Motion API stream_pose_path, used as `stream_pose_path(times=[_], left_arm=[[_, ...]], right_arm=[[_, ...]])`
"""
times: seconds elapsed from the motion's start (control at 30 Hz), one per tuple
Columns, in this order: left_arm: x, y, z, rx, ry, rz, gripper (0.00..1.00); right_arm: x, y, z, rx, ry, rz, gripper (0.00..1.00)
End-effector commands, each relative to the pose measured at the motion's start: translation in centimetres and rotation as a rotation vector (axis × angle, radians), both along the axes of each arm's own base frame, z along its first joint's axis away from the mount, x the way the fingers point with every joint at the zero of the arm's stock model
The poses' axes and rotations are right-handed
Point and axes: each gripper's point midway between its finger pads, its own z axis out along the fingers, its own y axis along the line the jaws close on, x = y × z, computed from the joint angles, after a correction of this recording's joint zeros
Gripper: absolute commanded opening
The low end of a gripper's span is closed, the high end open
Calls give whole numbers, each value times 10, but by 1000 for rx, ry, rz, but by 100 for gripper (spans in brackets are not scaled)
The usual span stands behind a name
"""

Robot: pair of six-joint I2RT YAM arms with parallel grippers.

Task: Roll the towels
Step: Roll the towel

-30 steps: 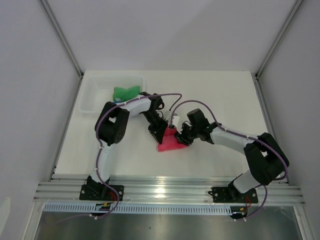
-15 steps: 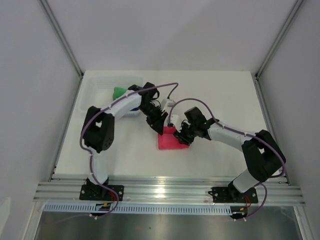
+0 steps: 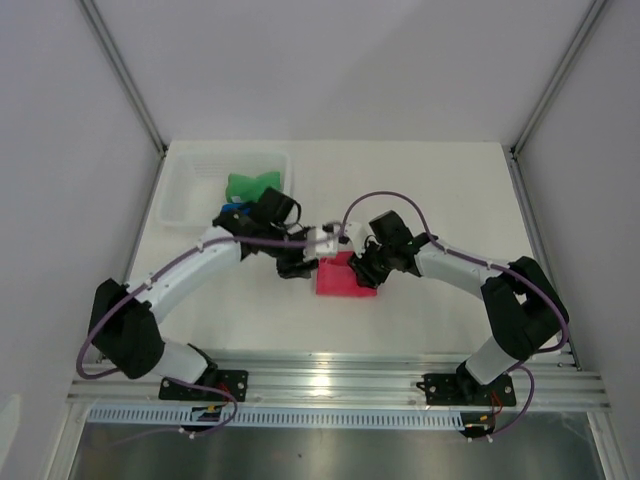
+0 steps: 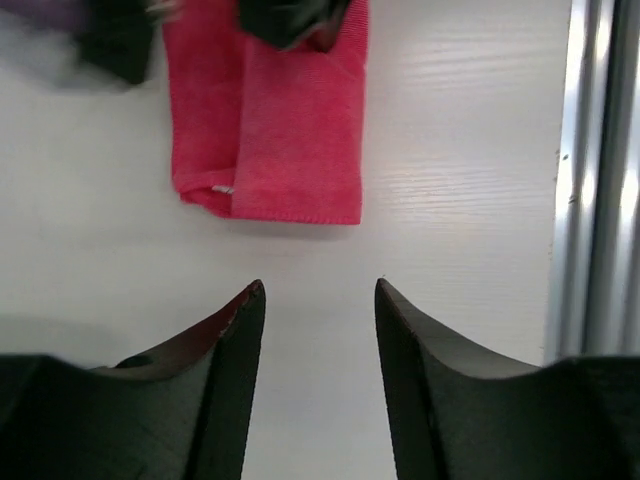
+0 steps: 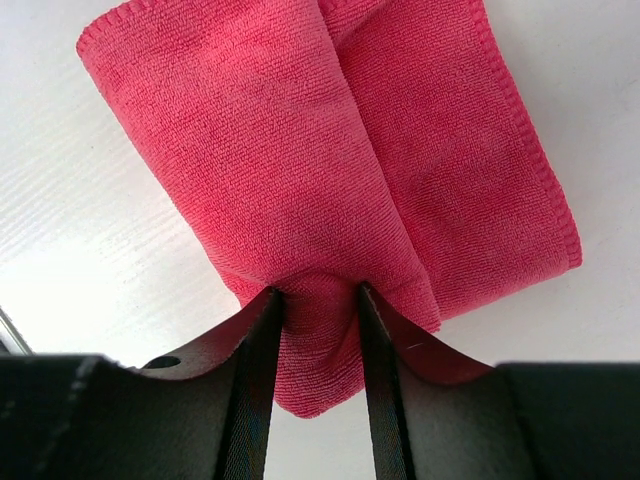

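The pink towel lies folded in the middle of the table. In the right wrist view a rolled fold of the pink towel is pinched between my right gripper's fingers, which are shut on it. From above, the right gripper sits at the towel's right edge. My left gripper hovers just left of the towel, open and empty. Its own camera shows the left gripper a short way off the pink towel. A green towel lies in the basket, and a bit of blue towel shows beside it.
The white plastic basket stands at the back left of the table. The left arm's forearm stretches across the table in front of it. An aluminium rail runs along the near table edge.
The left gripper has let go of the pink towel, opened and risen; the left arm's elbow swung down to the near left. The right gripper keeps its hold.
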Motion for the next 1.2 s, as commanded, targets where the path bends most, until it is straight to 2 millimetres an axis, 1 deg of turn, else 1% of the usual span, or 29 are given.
stream_pose_path(times=[0.0,0.03,0.07,0.1,0.13,0.17,0.23,0.27,0.33,0.37,0.4,0.43,0.47,0.5,0.63,0.67,0.7,0.8,0.87,0.9,0.93,0.97,1.0,1.03,1.1,1.13,1.17], left_arm=[[0,-8,-40,135,-359,-203,54],[0,-27,-36,95,-434,-240,56],[-2,-32,-41,93,-436,-243,61],[-2,-41,-41,85,-439,-245,62],[0,-44,-51,101,-411,-238,69],[4,-47,-51,107,-403,-211,79],[10,-50,-57,119,-407,-216,79],[11,-52,-66,136,-408,-234,79],[6,-54,-76,153,-395,-271,78],[5,-55,-86,172,-386,-284,77],[6,-55,-90,186,-384,-282,76],[3,-56,-94,191,-366,-291,75],[-1,-54,-102,214,-320,-291,72],[-3,-57,-103,209,-296,-294,71],[-12,-52,-119,250,-220,-297,71],[-10,-53,-120,256,-220,-288,71],[-9,-53,-126,272,-208,-283,72],[-2,-53,-132,301,-199,-253,71],[3,-52,-134,317,-203,-234,66],[4,-51,-139,329,-196,-227,62],[4,-49,-141,345,-183,-222,54],[4,-47,-141,350,-175,-214,40],[5,-45,-143,357,-168,-207,33],[4,-45,-144,360,-159,-202,23],[3,-41,-145,362,-144,-199,17],[4,-42,-141,356,-138,-198,9],[-6,-39,-140,348,-83,-215,6]], right_arm=[[-6,-5,-10,-23,66,-47,40],[-6,-6,-10,-26,66,-50,39],[-5,-7,-9,-28,63,-55,40],[-6,-8,-10,-33,65,-56,39],[-6,-8,-10,-31,66,-56,40],[-6,-10,-10,-28,69,-59,40],[-7,-10,-10,-20,71,-60,40],[-7,-9,-10,-16,74,-58,40],[-7,-9,-9,-11,75,-59,40],[-7,-9,-10,-13,76,-57,40],[-6,-9,-10,-13,73,-60,40],[-6,-10,-11,-17,73,-60,40],[-6,-11,-13,-22,77,-63,40],[-6,-12,-13,-25,81,-66,40],[-5,-12,-14,-21,95,-75,40],[-5,-11,-13,-18,95,-73,40],[-5,-9,-13,-11,99,-71,40],[-6,-8,-9,4,110,-67,40],[-5,-7,-4,26,113,-66,40],[-5,-7,-2,35,110,-65,40],[-5,-7,1,52,117,-63,40],[-5,-7,3,61,118,-62,41],[-5,-7,6,70,116,-62,41],[-5,-7,13,98,112,-53,41],[-3,-8,21,128,104,-51,41],[-3,-10,25,142,102,-53,41],[2,-15,35,179,90,-66,41]])
